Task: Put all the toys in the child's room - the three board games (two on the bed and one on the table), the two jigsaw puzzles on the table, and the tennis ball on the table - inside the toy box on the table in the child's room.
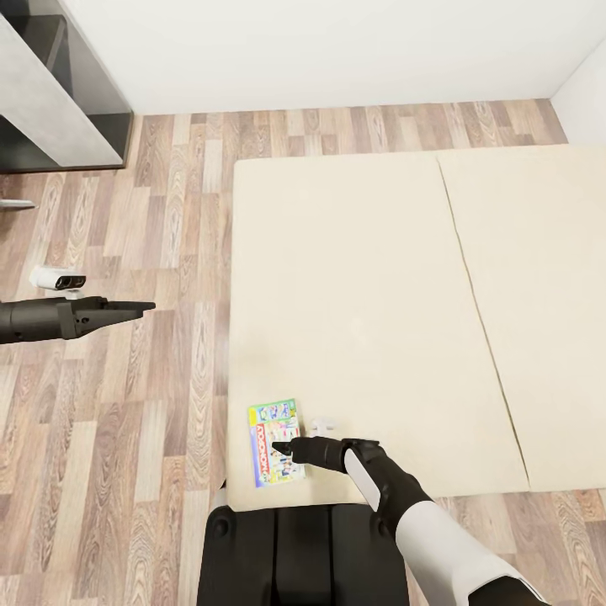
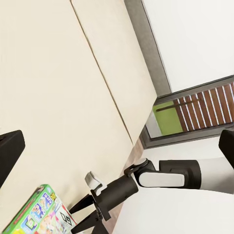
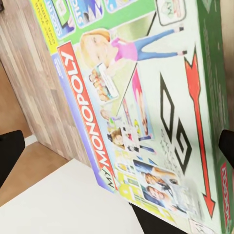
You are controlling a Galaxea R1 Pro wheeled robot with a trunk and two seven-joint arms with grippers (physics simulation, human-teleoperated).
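Observation:
A green-and-white Monopoly board game lies flat at the near left corner of the bed, a beige mattress. My right gripper is open just over the box's near half, jaws spread wide. In the right wrist view the printed cover is very close, with a dark finger at each side edge. From the left wrist view I see the box and the right gripper with its fingers apart. My left gripper hangs open above the wood floor, left of the bed, holding nothing.
A dark grey cabinet with a light grey panel stands at the far left against the white wall. Wood-plank floor runs left of and beyond the bed. The mattress has a seam down its right part. My black base touches the bed's near edge.

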